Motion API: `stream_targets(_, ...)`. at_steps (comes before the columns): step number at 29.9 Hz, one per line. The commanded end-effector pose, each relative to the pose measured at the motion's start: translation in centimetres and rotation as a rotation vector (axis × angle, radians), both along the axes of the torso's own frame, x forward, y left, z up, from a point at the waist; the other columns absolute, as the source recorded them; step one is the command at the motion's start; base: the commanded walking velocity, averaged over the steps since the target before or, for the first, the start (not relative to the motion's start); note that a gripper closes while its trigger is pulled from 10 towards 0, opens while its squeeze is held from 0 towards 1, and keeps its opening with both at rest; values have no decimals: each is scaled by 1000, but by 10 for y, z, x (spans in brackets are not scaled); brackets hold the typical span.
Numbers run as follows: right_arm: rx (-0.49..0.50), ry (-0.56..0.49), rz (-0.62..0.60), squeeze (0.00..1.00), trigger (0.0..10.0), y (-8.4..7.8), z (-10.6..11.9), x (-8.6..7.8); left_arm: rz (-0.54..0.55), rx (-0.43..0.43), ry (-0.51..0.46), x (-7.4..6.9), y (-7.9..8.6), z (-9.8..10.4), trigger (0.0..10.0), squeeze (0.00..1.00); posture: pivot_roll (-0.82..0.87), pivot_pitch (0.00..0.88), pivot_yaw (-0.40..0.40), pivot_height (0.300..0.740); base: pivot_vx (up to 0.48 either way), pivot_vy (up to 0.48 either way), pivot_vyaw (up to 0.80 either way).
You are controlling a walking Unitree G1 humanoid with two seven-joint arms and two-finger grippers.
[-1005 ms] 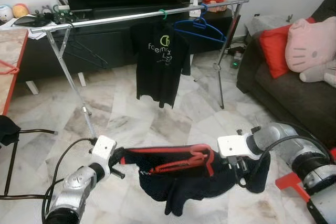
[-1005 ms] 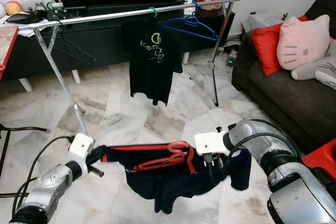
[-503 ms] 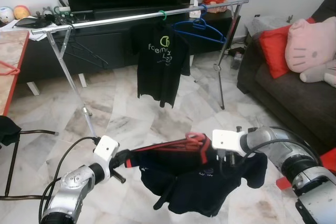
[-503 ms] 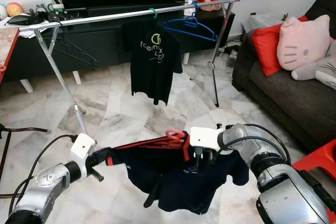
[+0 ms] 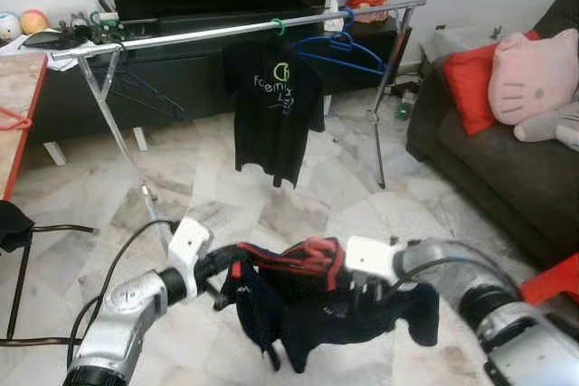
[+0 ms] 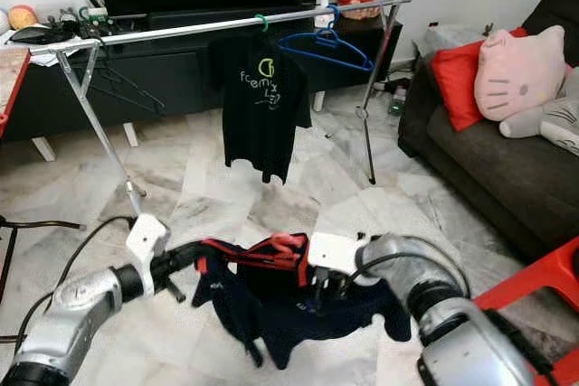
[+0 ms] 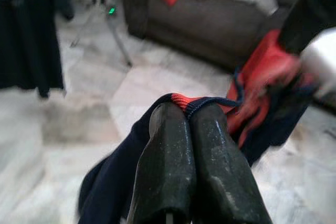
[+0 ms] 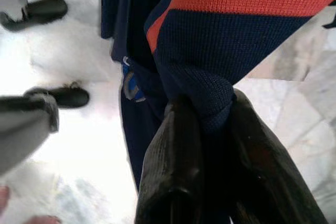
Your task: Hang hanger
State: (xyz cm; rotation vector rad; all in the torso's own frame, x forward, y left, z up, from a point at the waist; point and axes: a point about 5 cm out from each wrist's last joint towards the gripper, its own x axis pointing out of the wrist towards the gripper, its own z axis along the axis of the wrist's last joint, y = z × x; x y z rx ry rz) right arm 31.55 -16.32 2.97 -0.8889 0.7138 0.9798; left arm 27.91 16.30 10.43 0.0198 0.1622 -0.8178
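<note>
Close to the robot, the left gripper point(image 7: 191, 129) pinches the red-trimmed edge of a navy shirt point(image 5: 317, 314), fingers pressed shut on the cloth. Just beside it, the right gripper point(image 8: 202, 129) clamps another fold of the same shirt, which sags between them with a red hanger point(image 5: 303, 255) bunched at its collar. This looks like the carrying step, the hanging not yet done. Well beyond both grippers stands the drying rack point(image 5: 226, 32), holding a black shirt point(image 5: 276, 115) and a blue hanger point(image 5: 344, 50). Next, I'd guess, the hook must be lifted to a bare stretch of rail.
</note>
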Motion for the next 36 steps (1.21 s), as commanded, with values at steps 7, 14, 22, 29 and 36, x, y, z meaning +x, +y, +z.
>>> stream_targets(7, 267, -96, -318, 0, 0, 13, 9, 15, -177, -4, 15, -17, -15, 11, 0, 0, 14, 0, -86, 740, 0, 0, 0)
stream_targets(14, 524, -74, -415, 0, 0, 31, 25, 25, -216, 85, 85, -25, -18, -2, 0, 0, 18, 0, -82, 740, 0, 0, 0)
stream_targets(22, 588, -26, -362, 0, 0, 40, 27, 23, -212, 109, 81, -24, -22, -3, 10000, 0, 17, 0, -82, 740, 0, 0, 0)
stream_targets(29, 589, -8, -338, 0, 0, 40, 24, 20, -220, 97, 93, -28, -22, -3, 10000, 82, 23, 0, -86, 740, 0, 0, 0)
stream_targets(36, 561, -7, -275, 0, 0, 39, 26, 20, -257, 95, 109, -32, -24, -5, 10000, 1000, 20, 0, -88, 740, 0, 0, 0)
